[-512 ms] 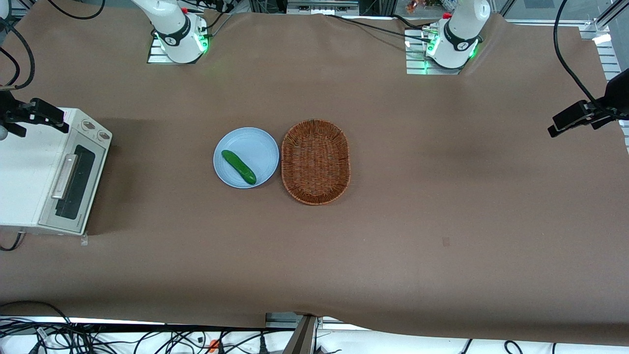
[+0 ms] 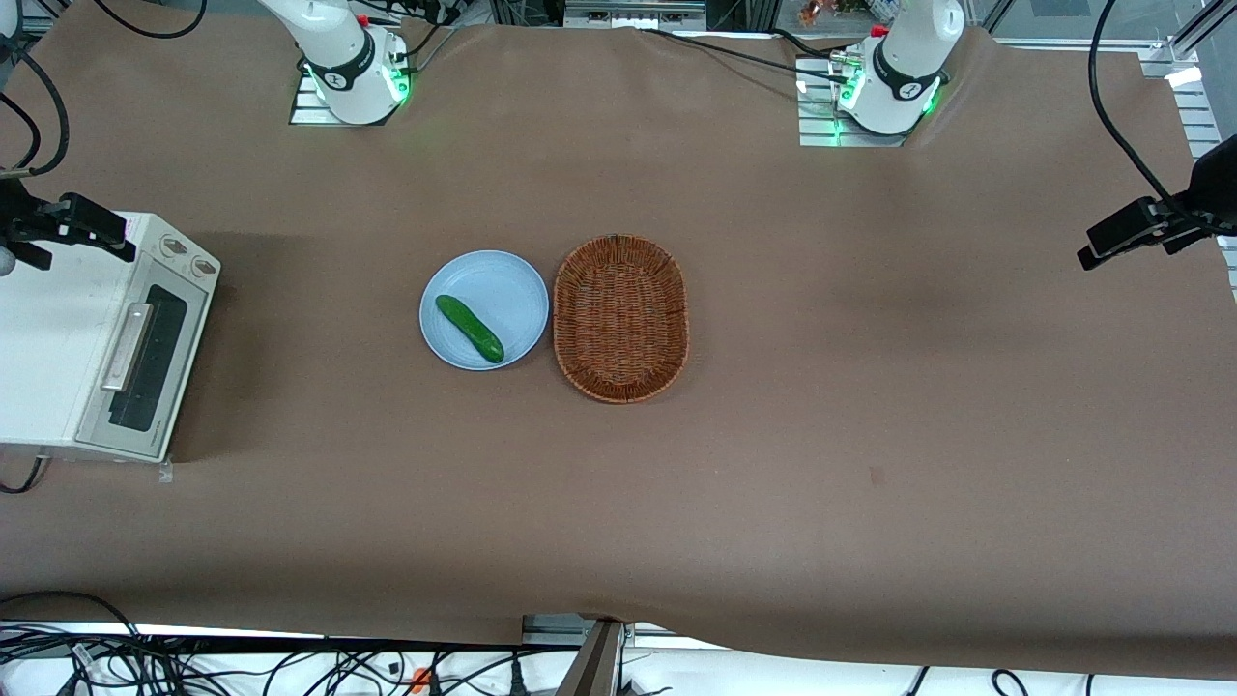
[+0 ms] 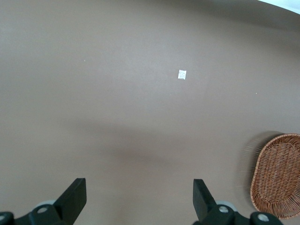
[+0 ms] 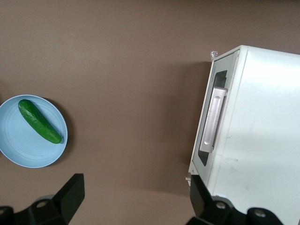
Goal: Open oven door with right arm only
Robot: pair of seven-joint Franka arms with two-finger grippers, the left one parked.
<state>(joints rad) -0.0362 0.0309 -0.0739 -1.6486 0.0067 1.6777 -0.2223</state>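
Oven door (image 4: 212, 119) stays shut; the spread, empty pincer (image 4: 133, 199), high above the worktop (image 2: 773, 338), should descend squarely onto the bar handle (image 4: 210, 118).

The white boxy toaster oven (image 2: 58, 338) is cut off by the front view's edge. Only the black two-finger gripper's (image 4: 133, 201) spread fingertips (image 4: 70, 194) are seen; the body is cropped.

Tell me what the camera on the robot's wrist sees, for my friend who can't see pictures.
A white toaster oven with its oven door shut, silver bar handle facing a brown table. The open end effector hangs above the table, touching nothing. A green cucumber lies on a light blue plate away from the oven.
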